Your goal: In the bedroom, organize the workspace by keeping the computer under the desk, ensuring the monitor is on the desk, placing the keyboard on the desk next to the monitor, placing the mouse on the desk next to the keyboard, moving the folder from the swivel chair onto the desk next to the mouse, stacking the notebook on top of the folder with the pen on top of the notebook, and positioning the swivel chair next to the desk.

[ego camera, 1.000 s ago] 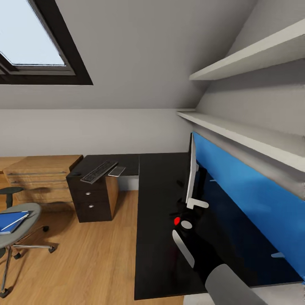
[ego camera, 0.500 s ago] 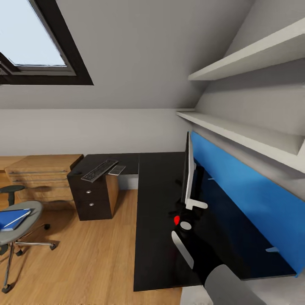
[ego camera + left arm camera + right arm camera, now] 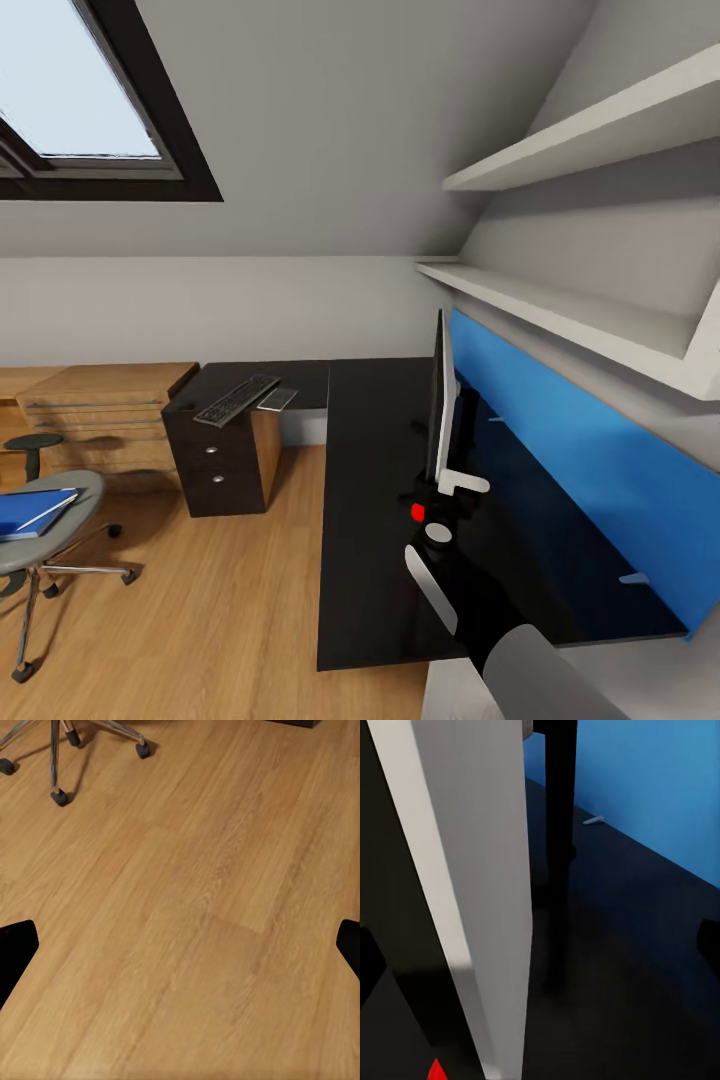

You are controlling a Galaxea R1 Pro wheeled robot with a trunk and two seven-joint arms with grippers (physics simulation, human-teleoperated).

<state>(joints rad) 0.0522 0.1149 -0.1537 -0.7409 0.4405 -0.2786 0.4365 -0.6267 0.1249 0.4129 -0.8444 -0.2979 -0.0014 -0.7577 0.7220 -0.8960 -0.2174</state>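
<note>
Monitor (image 3: 440,400) stands edge-on on the desk (image 3: 370,520), with the right gripper (image 3: 440,490) beside it — not clamped, its fingers spread wide open. Tip risk: it's tall and thin, so a jerk could topple it. Right arm reaches forward over the desk. Left gripper (image 3: 180,945) hangs spread wide over bare floor (image 3: 195,907).

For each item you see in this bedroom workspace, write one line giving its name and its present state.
monitor: upright on the desk, seen edge-on, beside the right gripper.
keyboard: flat on the desk's far end.
folder: lying on the swivel chair seat.
swivel chair: on the floor, away from the desk.
desk: drawers shut.
left gripper: open over bare floor.
right gripper: at the monitor; open.
</note>
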